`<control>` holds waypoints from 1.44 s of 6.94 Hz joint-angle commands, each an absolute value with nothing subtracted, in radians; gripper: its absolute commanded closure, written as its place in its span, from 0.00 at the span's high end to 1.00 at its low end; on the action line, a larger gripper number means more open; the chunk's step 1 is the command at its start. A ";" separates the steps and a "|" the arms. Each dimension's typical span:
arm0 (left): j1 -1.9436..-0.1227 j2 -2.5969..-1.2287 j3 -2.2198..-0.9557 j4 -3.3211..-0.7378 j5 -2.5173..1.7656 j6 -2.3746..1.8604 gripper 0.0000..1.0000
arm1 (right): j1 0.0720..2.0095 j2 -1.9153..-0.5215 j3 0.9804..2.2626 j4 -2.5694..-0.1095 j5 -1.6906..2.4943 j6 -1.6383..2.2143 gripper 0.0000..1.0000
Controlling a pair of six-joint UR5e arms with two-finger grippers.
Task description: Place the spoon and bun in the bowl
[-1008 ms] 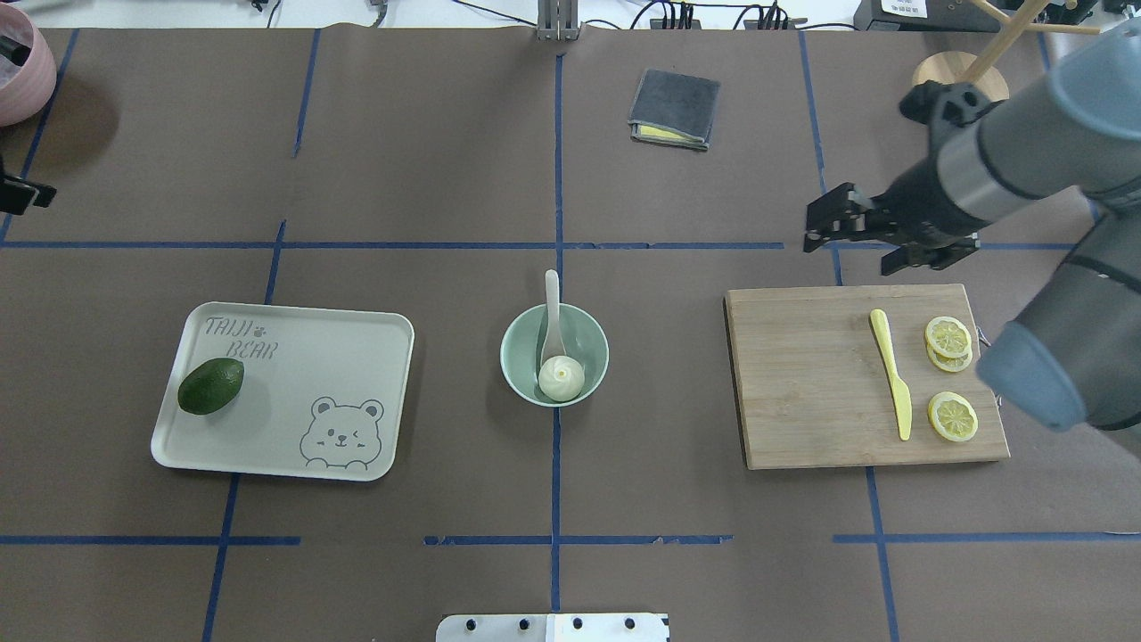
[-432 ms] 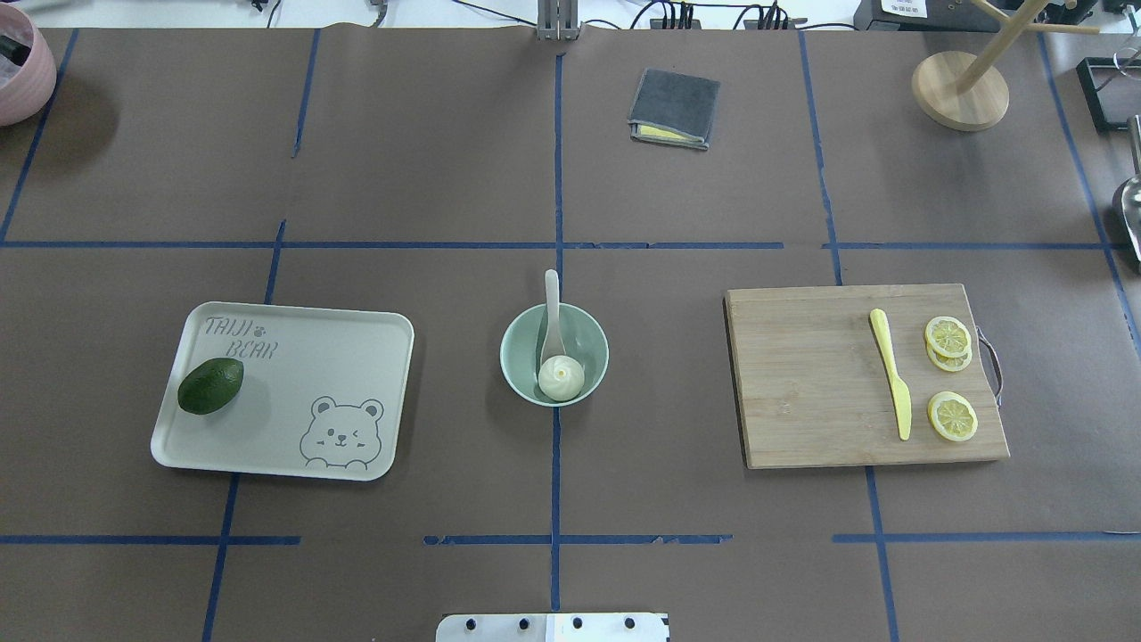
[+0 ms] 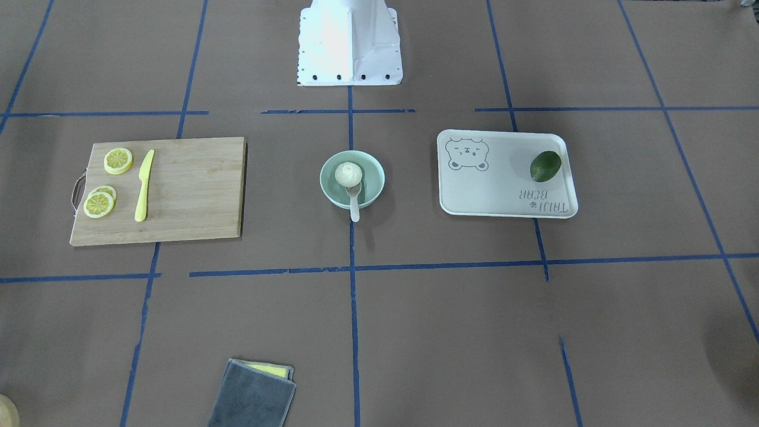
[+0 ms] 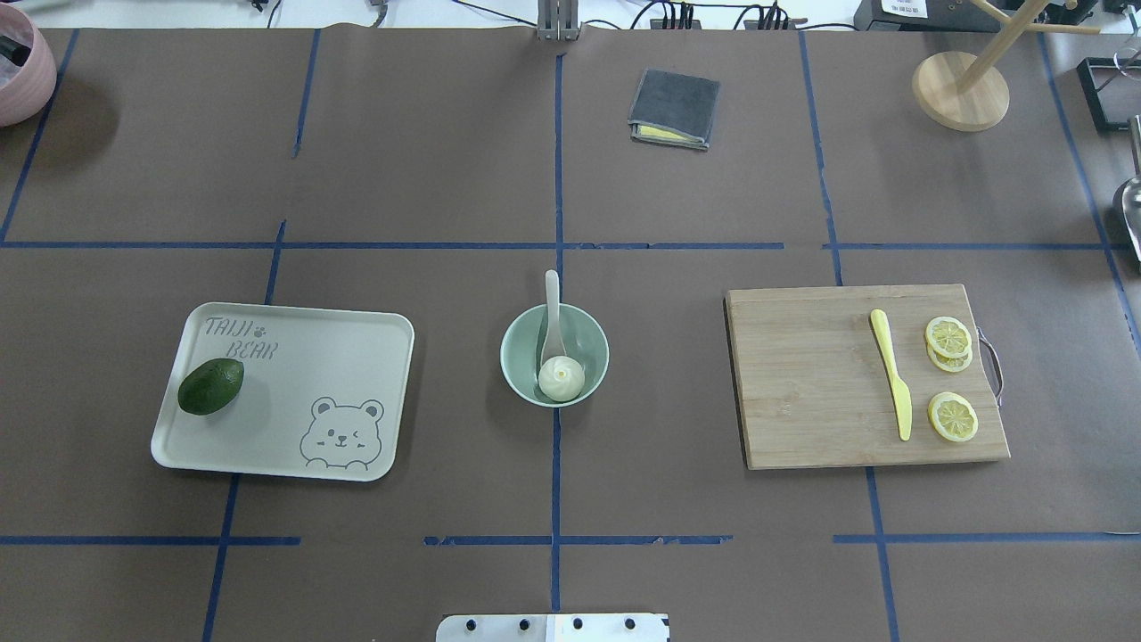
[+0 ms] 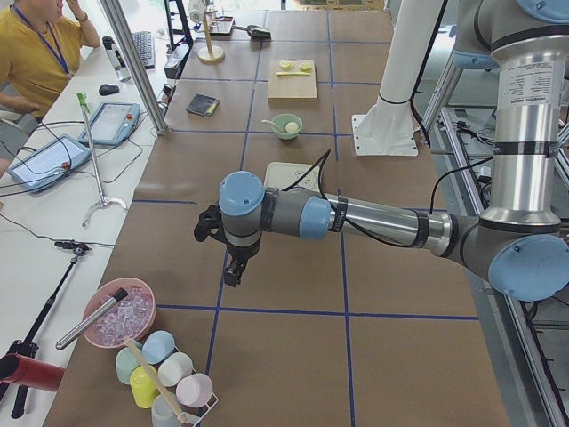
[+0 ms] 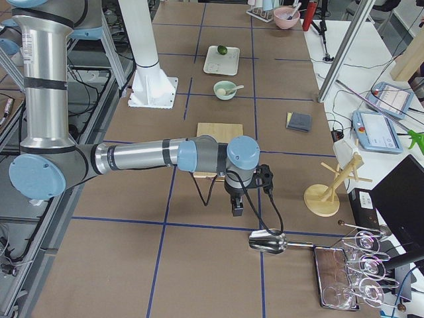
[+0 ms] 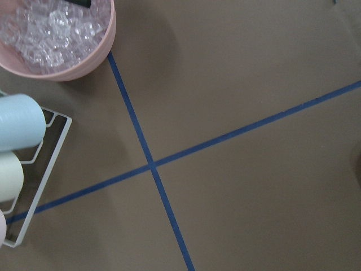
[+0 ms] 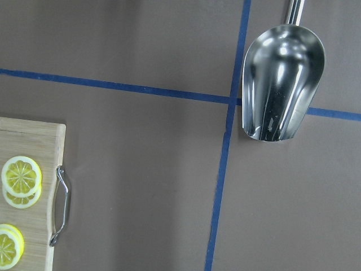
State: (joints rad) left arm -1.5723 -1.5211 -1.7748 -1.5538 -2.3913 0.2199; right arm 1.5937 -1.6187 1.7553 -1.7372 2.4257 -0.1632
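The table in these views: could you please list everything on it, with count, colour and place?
round pale mint-green bowl: one, table centre.
cream-white pleated bun: one, inside the bowl.
off-white soup spoon: one, scoop in bowl, handle over far rim.
white rectangular bear-print tray: one, robot's left of bowl.
dark green avocado: one, on the tray.
wooden cutting board: one, robot's right of bowl.
yellow plastic knife: one, on the board.
yellow lemon slices: three visible, on the board.
folded grey cloth: one, far side.
shiny metal scoop: one, right end.
pink tub of ice: one, left end.
left gripper: one, black, over left end.
right gripper: one, black, over right end.
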 commanded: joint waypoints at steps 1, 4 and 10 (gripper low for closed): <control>-1.574 -1.503 -1.761 -1.554 -2.398 0.207 1.00 | 1.601 -1.614 1.746 -1.736 2.433 -0.175 1.00; -1.568 -1.513 -1.750 -1.597 -2.398 0.196 1.00 | 1.583 -1.598 1.743 -1.736 2.366 -0.176 1.00; -1.569 -1.499 -1.735 -1.604 -2.398 0.150 1.00 | 1.554 -1.592 1.730 -1.743 2.364 -0.176 1.00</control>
